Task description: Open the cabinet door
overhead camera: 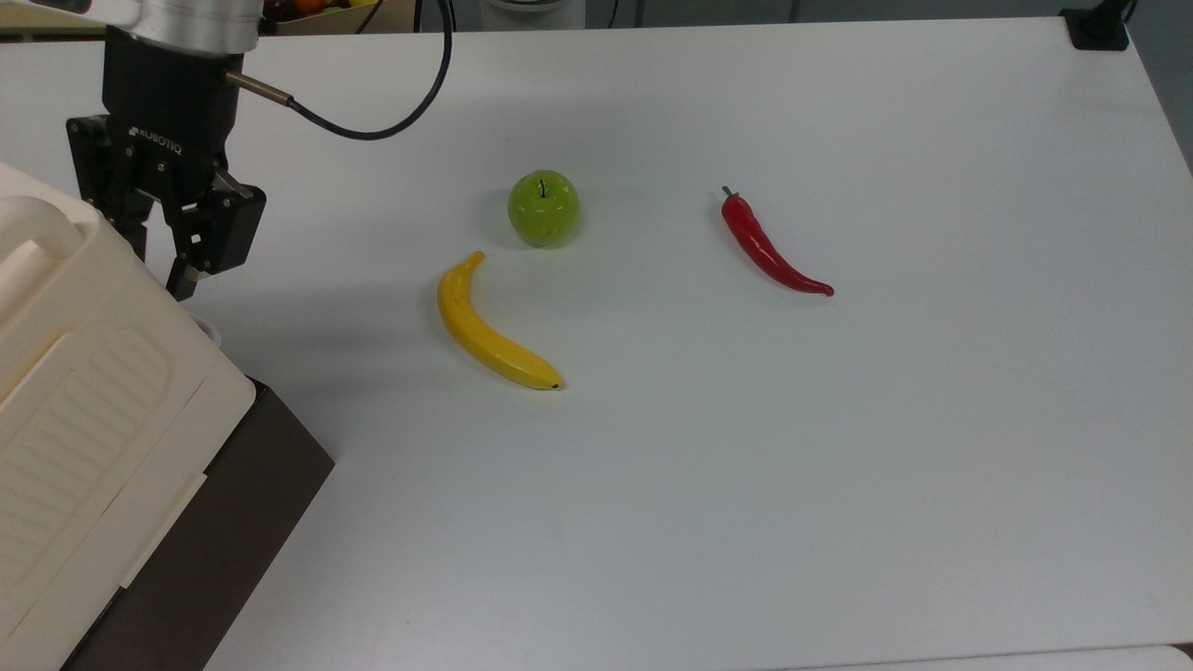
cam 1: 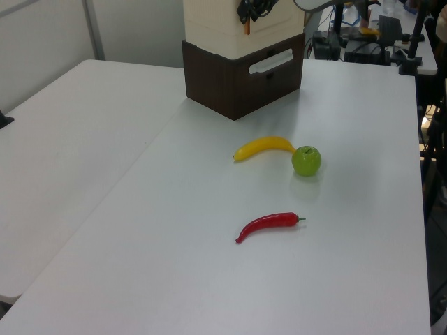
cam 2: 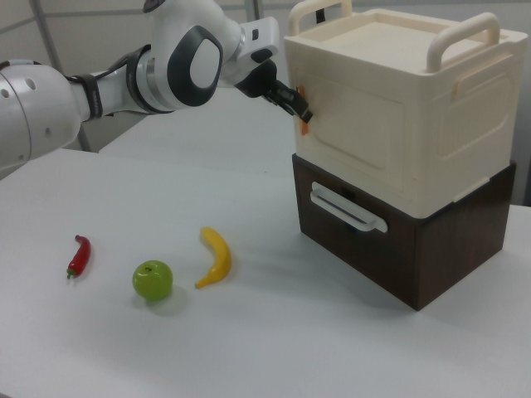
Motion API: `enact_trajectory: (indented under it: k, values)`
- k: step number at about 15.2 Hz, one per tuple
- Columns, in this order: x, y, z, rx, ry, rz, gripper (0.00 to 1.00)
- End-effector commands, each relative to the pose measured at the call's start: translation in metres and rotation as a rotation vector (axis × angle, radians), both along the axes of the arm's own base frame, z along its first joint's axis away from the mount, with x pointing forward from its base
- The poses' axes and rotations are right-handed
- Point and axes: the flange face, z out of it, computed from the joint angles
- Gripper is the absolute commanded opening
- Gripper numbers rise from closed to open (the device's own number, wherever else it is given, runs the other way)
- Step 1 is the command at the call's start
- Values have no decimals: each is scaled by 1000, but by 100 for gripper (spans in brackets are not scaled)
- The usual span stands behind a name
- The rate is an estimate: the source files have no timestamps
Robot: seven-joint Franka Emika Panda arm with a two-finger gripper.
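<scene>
The cabinet (cam 2: 398,99) is a big cream box with two handles on top, stacked on a dark brown drawer unit (cam 2: 415,249). Its cabinet door (cam 2: 357,133) is the cream side above the drawer front, with a small orange tab (cam 2: 304,126) at its edge. My gripper (cam 2: 297,108) is at that edge, fingers closed in on the tab's upper part. In the top view the gripper (overhead camera: 160,266) sits against the cabinet's (overhead camera: 84,391) far corner, one fingertip hidden behind the rim. In the left view the gripper (cam 1: 251,10) is just above the tab (cam 1: 246,26), beside the door (cam 1: 279,22).
On the white table (overhead camera: 839,466) lie a yellow banana (overhead camera: 489,326), a green apple (overhead camera: 543,207) and a red chili pepper (overhead camera: 769,247), all to the top view's right of the cabinet. The drawer has a white bar handle (cam 2: 348,207).
</scene>
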Motion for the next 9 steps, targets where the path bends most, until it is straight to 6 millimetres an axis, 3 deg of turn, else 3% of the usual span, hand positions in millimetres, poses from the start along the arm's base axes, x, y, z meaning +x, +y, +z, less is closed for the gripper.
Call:
enact_trajectory:
  k: [1, 4, 9]
  values:
    - [0, -6, 4, -9, -24, -23, 28]
    - [-2, -7, 3, -11, -16, -26, 14]
    - [-16, -1, 9, -5, 7, -25, 11]
